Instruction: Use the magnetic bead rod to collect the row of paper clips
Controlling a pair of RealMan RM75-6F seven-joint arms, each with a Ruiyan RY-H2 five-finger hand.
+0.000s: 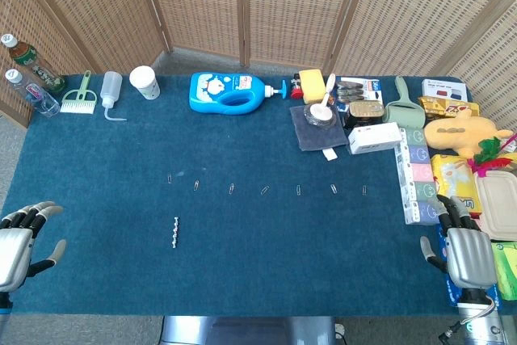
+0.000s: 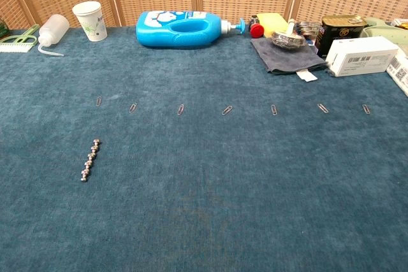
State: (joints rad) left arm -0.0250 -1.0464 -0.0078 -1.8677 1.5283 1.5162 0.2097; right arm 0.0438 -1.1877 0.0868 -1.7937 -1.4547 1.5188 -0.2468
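A short silver magnetic bead rod (image 1: 174, 232) (image 2: 89, 159) lies loose on the blue cloth, left of centre. Beyond it several paper clips run in a row across the table, from the leftmost clip (image 1: 169, 178) (image 2: 99, 101) to the rightmost clip (image 1: 363, 190) (image 2: 366, 109). My left hand (image 1: 20, 244) hovers at the table's near left corner, open, fingers apart, well left of the rod. At the near right edge hovers my right hand (image 1: 463, 248), open and holding nothing. Neither hand shows in the chest view.
Along the back stand bottles (image 1: 28, 74), a small brush (image 1: 79, 98), a squeeze bottle (image 1: 111, 90), a paper cup (image 1: 145, 82), a blue detergent bottle (image 1: 228, 91) and a grey cloth (image 1: 319, 128). Boxes, a white carton (image 1: 375, 137) and a plush toy (image 1: 464, 131) crowd the right side.
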